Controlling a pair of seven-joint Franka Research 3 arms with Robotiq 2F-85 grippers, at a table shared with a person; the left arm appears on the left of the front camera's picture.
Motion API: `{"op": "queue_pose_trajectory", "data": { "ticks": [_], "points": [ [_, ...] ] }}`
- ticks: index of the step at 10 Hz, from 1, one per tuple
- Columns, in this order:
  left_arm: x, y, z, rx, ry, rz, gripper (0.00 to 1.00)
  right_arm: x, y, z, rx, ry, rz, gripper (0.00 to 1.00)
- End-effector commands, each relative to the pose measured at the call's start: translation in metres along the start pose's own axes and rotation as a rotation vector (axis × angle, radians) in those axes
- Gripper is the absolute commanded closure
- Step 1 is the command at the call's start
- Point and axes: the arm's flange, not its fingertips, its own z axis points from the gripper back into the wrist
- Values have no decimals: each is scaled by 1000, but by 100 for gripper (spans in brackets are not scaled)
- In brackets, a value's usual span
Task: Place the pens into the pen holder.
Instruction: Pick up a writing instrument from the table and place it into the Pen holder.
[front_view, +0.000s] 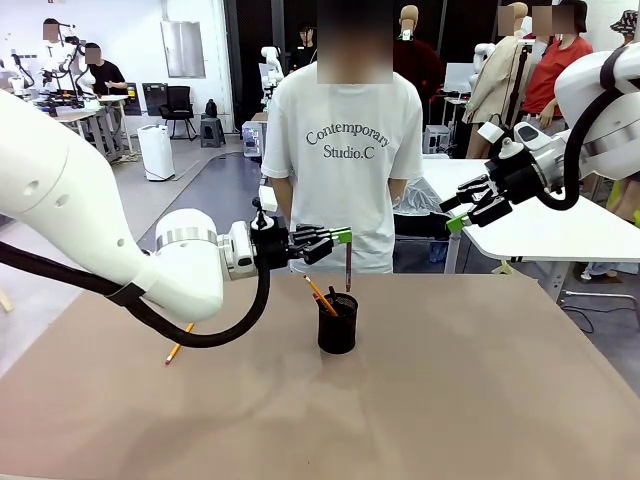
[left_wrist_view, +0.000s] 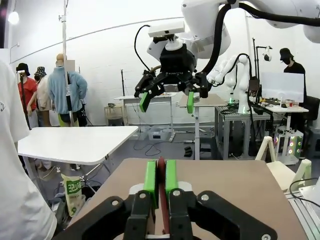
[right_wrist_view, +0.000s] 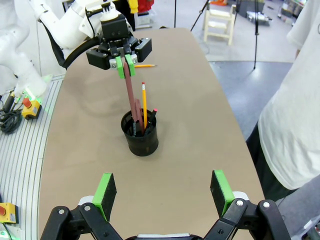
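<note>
While the front view puts the left gripper (front_view: 337, 237) just above the pen holder (front_view: 338, 325), the left wrist view gives the grip close up: green pads (left_wrist_view: 150, 177) clenched on a reddish-brown pen (left_wrist_view: 161, 184). That same view also catches the right gripper (left_wrist_view: 167, 101) hanging high across the table, jaws spread with nothing between them.

Seen from the right wrist, looking down, the held pen (right_wrist_view: 131, 92) slants from the left gripper (right_wrist_view: 125, 64) into the holder's mouth. From the front it hangs about upright (front_view: 348, 265), with its lower end at the rim.

The holder (right_wrist_view: 141, 142) stands upright near the table's (front_view: 480, 400) middle. It contains a yellow pencil (right_wrist_view: 144, 105) and a dark stick with a red end (right_wrist_view: 152, 116), both leaning on the rim. One orange pencil (front_view: 180, 343) lies loose on the table on the robot's left, well apart from the cup.

The right gripper's own pads (right_wrist_view: 105, 190) stand wide apart. A person in a white T-shirt (front_view: 345, 150) stands at the far side.
</note>
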Motion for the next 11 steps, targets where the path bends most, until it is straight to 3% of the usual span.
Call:
{"op": "queue_pose_trajectory", "data": {
  "ticks": [1, 6, 11],
  "points": [
    [-4, -1, 0, 2, -7, -22, 93, 2, 0, 1, -2, 0, 5, 0],
    [-3, 0, 3, -4, -14, -29, 0, 2, 0, 1, -2, 0, 5, 0],
    [3, 0, 6, -15, -9, -41, 0, 2, 0, 1, -2, 0, 5, 0]
  ]
}}
